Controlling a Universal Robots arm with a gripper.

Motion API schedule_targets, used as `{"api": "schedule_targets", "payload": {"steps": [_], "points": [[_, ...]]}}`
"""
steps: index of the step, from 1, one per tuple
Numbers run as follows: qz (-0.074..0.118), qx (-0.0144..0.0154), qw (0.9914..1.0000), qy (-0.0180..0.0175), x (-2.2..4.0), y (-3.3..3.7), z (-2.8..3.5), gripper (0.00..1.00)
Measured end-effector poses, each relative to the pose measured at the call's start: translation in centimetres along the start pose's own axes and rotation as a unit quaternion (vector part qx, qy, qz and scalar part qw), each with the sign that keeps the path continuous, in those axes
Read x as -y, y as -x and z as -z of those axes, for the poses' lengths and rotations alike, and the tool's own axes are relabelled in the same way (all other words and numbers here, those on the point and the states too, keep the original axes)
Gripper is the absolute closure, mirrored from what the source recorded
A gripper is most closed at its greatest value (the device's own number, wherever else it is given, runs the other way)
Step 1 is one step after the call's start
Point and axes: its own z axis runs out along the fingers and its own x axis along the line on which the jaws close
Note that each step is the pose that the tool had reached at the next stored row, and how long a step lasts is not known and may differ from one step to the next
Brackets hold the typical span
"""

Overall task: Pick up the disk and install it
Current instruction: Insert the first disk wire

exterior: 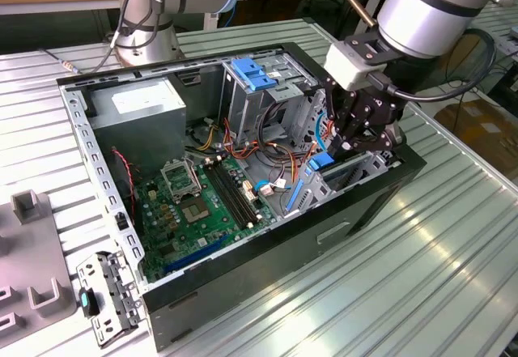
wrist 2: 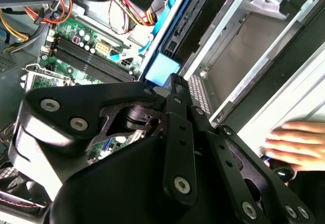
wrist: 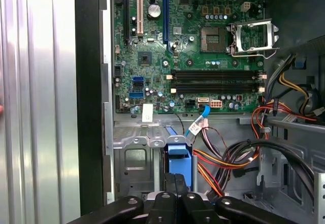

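Note:
The disk [wrist 2: 175,28] sits on edge in the metal drive bay [wrist 2: 238,41] at the front corner of the open computer case [exterior: 243,284]. Its dark side, blue rail and blue end tab [wrist 2: 161,67] show. In the first wrist view the blue tab [wrist: 179,159] stands just beyond my fingertips. My gripper [wrist 2: 177,83] is shut, the two black fingers pressed together, with their tips at the blue tab. In the exterior view the gripper [exterior: 354,145] hangs down into the bay at the exterior view's right, above the blue rails [exterior: 322,161].
A person's hand [wrist 2: 294,142] is over the slatted table beside the case. Inside the case are the green motherboard [exterior: 198,203], the grey power-supply box [exterior: 144,102], a light-blue bracket [exterior: 255,74] and loose orange and black cables [wrist: 228,158]. A grey fixture [exterior: 32,252] lies on the slatted table.

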Motion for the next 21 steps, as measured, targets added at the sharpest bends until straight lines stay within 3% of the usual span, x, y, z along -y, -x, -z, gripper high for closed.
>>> {"api": "schedule_targets", "payload": {"steps": [8, 11, 14, 16, 21], "points": [[0.0, 0.0, 1.0, 0.0001, 2.98, 0.08, -0.05, 0.89], [0.016, 0.0001, 0.99986, 0.0011, 3.06, 0.07, 0.11, 0.89], [0.024, 0.0003, 0.99971, 0.0019, 3.11, 0.12, 0.75, 0.89], [0.028, 0.0003, 0.99962, 0.0025, 3.36, 0.14, 0.77, 0.89], [0.037, 0.0004, 0.99931, 0.003, 5.06, 0.29, 0.68, 0.89]]}}
